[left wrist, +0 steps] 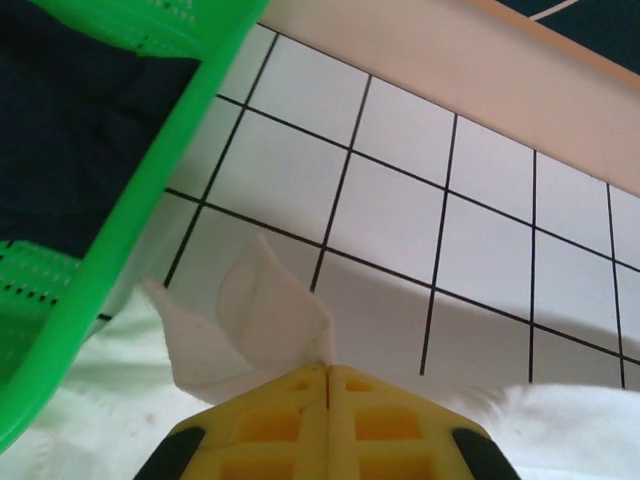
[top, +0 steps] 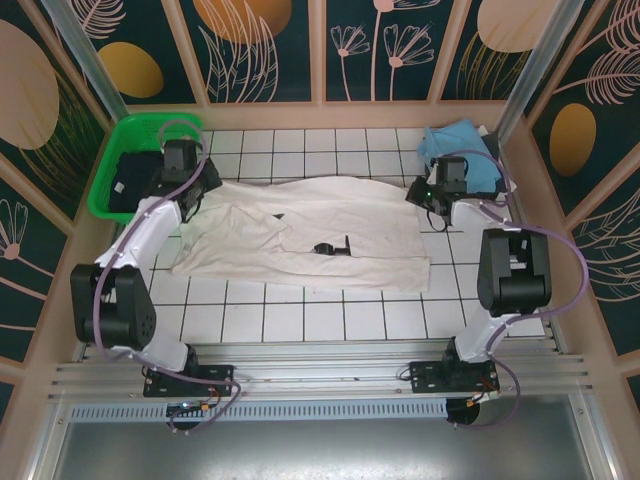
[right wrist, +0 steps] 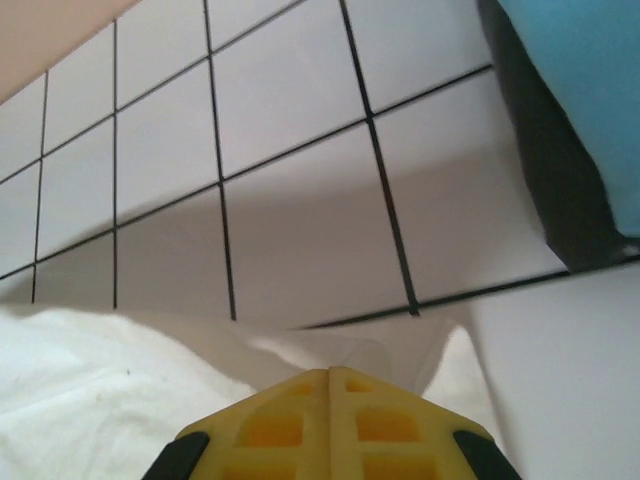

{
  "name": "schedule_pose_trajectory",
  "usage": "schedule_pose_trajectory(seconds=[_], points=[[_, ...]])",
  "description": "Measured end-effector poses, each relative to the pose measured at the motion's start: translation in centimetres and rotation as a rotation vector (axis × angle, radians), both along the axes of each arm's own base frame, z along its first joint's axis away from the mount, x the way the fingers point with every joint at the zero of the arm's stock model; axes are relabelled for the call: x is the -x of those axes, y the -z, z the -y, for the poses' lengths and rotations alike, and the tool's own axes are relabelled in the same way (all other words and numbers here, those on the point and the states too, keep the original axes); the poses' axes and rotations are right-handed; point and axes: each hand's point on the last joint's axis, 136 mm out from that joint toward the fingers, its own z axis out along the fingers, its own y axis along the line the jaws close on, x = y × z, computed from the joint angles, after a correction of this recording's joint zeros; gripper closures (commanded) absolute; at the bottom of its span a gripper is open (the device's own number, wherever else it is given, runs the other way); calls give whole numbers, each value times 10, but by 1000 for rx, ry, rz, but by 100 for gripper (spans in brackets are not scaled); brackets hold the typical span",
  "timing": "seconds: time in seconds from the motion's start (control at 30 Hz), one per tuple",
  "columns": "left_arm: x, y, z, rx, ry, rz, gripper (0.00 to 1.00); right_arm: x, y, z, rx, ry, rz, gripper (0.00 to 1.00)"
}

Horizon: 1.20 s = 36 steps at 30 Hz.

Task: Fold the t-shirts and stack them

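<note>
The large cream-white t-shirt [top: 320, 225] lies spread across the middle of the tiled table, a small dark print on its front. My left gripper [left wrist: 327, 368] is shut on its far left edge, and a flap of cloth [left wrist: 250, 320] sticks up from the closed yellow fingers. At the far right edge my right gripper [right wrist: 330, 372] is shut on the cloth [right wrist: 100, 390] in the same way. A light blue t-shirt [top: 460, 150] lies folded on a dark grey one [right wrist: 545, 180] at the back right. A dark navy t-shirt [left wrist: 80, 110] fills the green basket [top: 125, 160].
The green mesh basket's rim [left wrist: 130, 240] runs close to the left of my left gripper. The wooden back wall [top: 320, 112] bounds the table behind the shirt. White tiles [top: 320, 315] lie bare in front of the shirt, towards the arm bases.
</note>
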Motion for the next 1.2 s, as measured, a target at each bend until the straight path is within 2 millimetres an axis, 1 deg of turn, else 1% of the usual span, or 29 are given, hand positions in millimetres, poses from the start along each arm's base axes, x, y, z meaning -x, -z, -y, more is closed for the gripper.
schedule_pose_trajectory(seconds=[0.1, 0.17, 0.27, 0.33, 0.43, 0.47, 0.6, 0.67, 0.73, 0.87, 1.0, 1.03, 1.07, 1.2], points=[[19, 20, -6, -5, -28, -36, 100, 10, 6, 11, -21, 26, -16, 100], [28, 27, -9, -8, -48, -48, 100, 17, 8, 19, -31, 45, -21, 100], [43, 31, -15, -8, -81, -39, 100, 31, 6, 25, -48, 61, -17, 100], [54, 33, -18, -3, -99, -32, 100, 38, 4, 24, -58, 64, -15, 100], [61, 38, -20, 9, -122, -18, 100, 42, 4, 21, -78, 57, 4, 100], [64, 43, -21, 12, -129, -21, 100, 47, 8, 20, -84, 55, -3, 100], [89, 84, -24, 22, -153, -108, 100, 71, 36, 16, -100, 56, -78, 100], [98, 98, -25, 24, -162, -139, 100, 81, 48, 14, -103, 56, -111, 100], [103, 105, -26, 24, -172, -156, 100, 91, 58, 13, -105, 57, -139, 100], [107, 109, -29, 26, -194, -163, 100, 110, 70, 13, -117, 75, -180, 99], [112, 114, -30, 40, -216, -171, 100, 120, 70, 15, -122, 95, -183, 97], [114, 116, -30, 43, -222, -174, 100, 122, 68, 15, -124, 100, -181, 93], [116, 117, -31, 47, -228, -177, 100, 124, 67, 16, -123, 104, -180, 92], [123, 125, -33, 51, -254, -195, 100, 131, 63, 19, -118, 126, -180, 91]])
